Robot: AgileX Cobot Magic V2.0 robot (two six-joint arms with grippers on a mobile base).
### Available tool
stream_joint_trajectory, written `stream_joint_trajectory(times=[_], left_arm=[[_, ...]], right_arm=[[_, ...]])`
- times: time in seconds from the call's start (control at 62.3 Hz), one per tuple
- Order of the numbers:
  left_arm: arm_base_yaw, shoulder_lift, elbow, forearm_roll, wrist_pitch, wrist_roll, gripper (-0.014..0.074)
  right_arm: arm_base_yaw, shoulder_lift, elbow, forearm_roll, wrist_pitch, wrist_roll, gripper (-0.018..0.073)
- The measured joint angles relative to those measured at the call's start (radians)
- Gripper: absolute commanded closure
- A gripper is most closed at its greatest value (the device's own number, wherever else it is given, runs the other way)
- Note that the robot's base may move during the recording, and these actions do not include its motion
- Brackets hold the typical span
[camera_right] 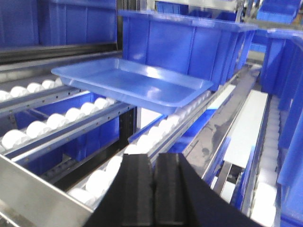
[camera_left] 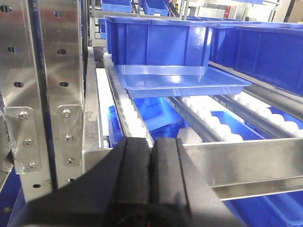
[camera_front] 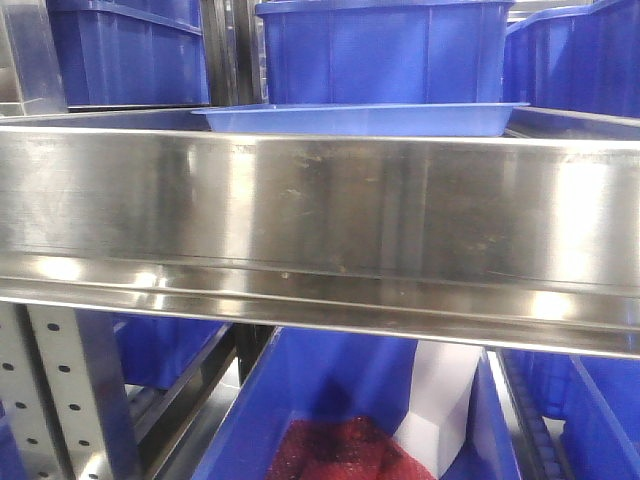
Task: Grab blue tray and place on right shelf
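Note:
The shallow light-blue tray [camera_front: 360, 119] rests on the white roller tracks of the steel shelf, behind its broad shiny front beam [camera_front: 320, 215]. It also shows in the left wrist view [camera_left: 180, 80] and the right wrist view [camera_right: 135, 84], lying in front of a deep blue bin. My left gripper [camera_left: 150, 161] is shut and empty, low and short of the beam, well in front of the tray. My right gripper [camera_right: 154, 182] is shut and empty, above the rollers and apart from the tray.
Deep dark-blue bins [camera_front: 385, 50] stand behind and beside the tray. Perforated steel uprights [camera_left: 52, 90] rise at the left. White rollers [camera_right: 57, 120] run along the tracks. Below the shelf, a blue bin holds red mesh [camera_front: 335, 450] and a white piece.

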Motion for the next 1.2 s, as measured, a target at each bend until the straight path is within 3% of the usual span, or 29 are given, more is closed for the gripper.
stream_joint_trajectory(times=[0.401, 0.497, 0.626, 0.818, 1.01, 1.203], left_arm=[[0.003, -0.002, 0.015, 0.008, -0.006, 0.000, 0.0645], [0.064, -0.002, 0.022, 0.031, -0.006, 0.002, 0.0645], [0.204, -0.004, 0.083, 0.020, -0.047, 0.019, 0.0645], [0.357, -0.004, 0.287, 0.004, -0.261, 0.019, 0.0645], [0.436, -0.068, 0.466, 0.002, -0.499, 0.019, 0.0645], [0.454, -0.092, 0.471, 0.000, -0.532, 0.019, 0.0645]], right_arm=[[0.000, 0.000, 0.000, 0.000, -0.006, -0.002, 0.0502], [0.000, 0.000, 0.000, 0.000, -0.006, -0.002, 0.0502], [0.000, 0.000, 0.000, 0.000, -0.006, -0.002, 0.0502], [0.000, 0.000, 0.000, -0.002, -0.006, -0.005, 0.0502], [0.000, 0.000, 0.000, -0.002, -0.006, -0.007, 0.0502], [0.000, 0.000, 0.000, -0.002, -0.010, -0.007, 0.0502]])
